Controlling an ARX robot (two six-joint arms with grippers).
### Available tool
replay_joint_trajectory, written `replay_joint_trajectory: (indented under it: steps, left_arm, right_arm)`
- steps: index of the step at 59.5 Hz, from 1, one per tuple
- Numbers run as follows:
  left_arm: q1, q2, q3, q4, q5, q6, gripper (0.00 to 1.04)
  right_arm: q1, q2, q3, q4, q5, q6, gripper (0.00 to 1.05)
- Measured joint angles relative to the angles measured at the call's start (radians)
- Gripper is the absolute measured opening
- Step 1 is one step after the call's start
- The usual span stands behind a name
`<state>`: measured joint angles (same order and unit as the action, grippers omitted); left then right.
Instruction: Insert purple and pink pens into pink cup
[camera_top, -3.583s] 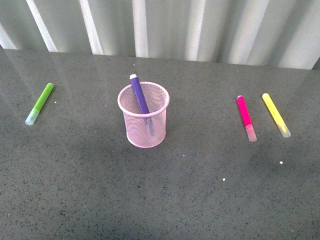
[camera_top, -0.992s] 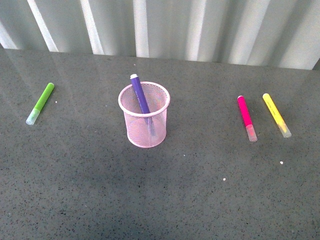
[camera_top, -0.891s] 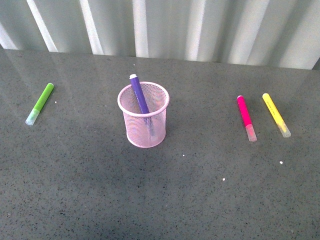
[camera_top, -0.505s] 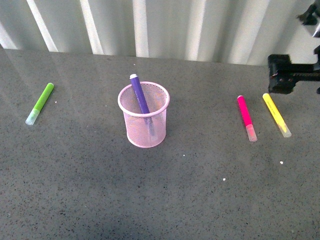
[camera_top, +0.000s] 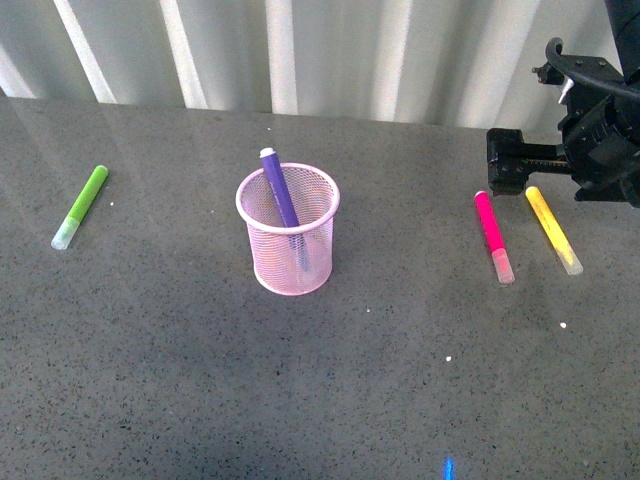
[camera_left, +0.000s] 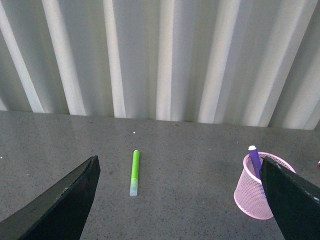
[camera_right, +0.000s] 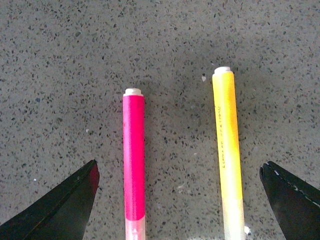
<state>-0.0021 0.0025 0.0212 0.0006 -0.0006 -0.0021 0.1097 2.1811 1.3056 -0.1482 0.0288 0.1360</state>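
Pickup of the pink pen (camera_top: 492, 232), lying right of the pink cup (camera_top: 288, 262) holding the purple pen (camera_top: 277, 185), comes next. Your right gripper (camera_right: 178, 175) hovers spread; centre it clear of the yellow marker (camera_top: 552, 228).

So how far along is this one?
Done: the dark purple marker stands in the pale-pink wire-mesh cup. In hand: the right gripper, open, hovers over the magenta pink marker lying on the table, holding nothing. Left: grasp that marker and put it in the cup.
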Motion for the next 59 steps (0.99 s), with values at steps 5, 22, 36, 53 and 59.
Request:
replay_joint_trajectory:
  steps: [5,22,36,53,59]
  left_arm:
    - [0.0,0.0,0.0,0.0,0.0,0.0,0.98]
    - [0.0,0.0,0.0,0.0,0.0,0.0,0.98]
    - [0.0,0.0,0.0,0.0,0.0,0.0,0.98]
    - [0.0,0.0,0.0,0.0,0.0,0.0,0.98]
    - [0.0,0.0,0.0,0.0,0.0,0.0,0.98]
  right_arm:
    - [0.0,0.029,0.039,-0.013,-0.003,0.001,0.98]
    - [0.012,0.105,0.144,-0.031,-0.008,0.0,0.98]
    - [0.027,0.164,0.199,-0.047,-0.008,0.002,0.98]
    - [0.052,0.208,0.23,-0.052,-0.02,0.003,0.98]
    - [0.057,0.217,0.24,-0.057,-0.028,0.004,0.98]
